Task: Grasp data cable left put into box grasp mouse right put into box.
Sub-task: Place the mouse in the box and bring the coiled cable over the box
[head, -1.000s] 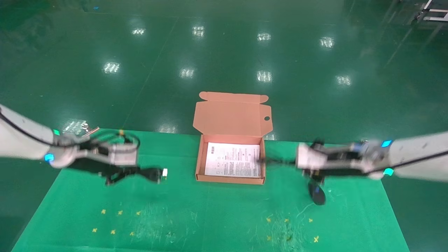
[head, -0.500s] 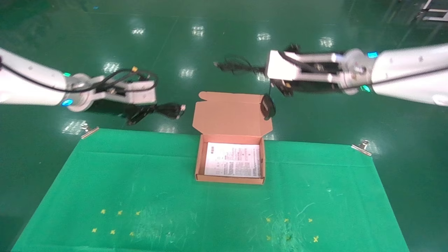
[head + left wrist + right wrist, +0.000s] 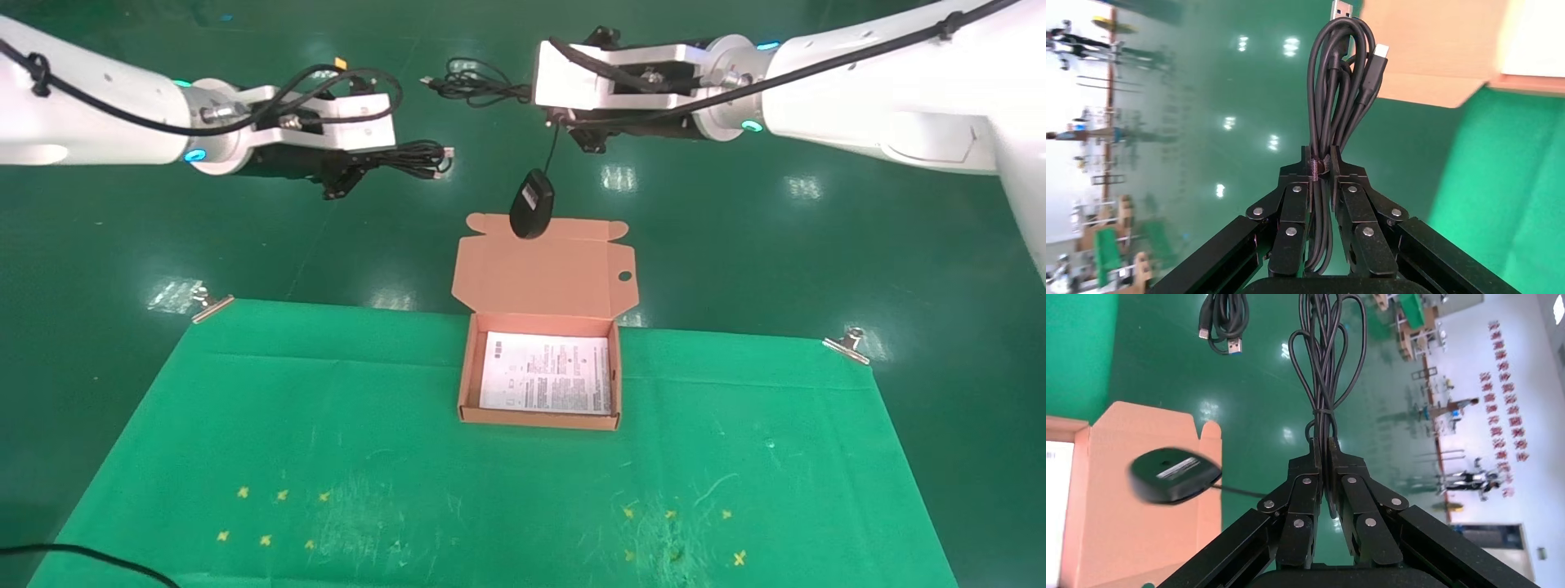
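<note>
Head view: mouse (image 3: 531, 206) dangles vertically beneath right pincer (image 3: 572, 131).

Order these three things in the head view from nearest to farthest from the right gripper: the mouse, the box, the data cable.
From the right gripper:
1. The mouse, hanging by its cord just below the gripper, above the lid.
2. The data cable, held in the left gripper, off to the left.
3. The box, low on the green mat.

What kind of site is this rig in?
Probably a factory-style hall or lab used for robot testing: glossy green floor reflecting ceiling lights, a clipped green cloth with yellow marks, and racks with a red-lettered wall far off in the right wrist view.
</note>
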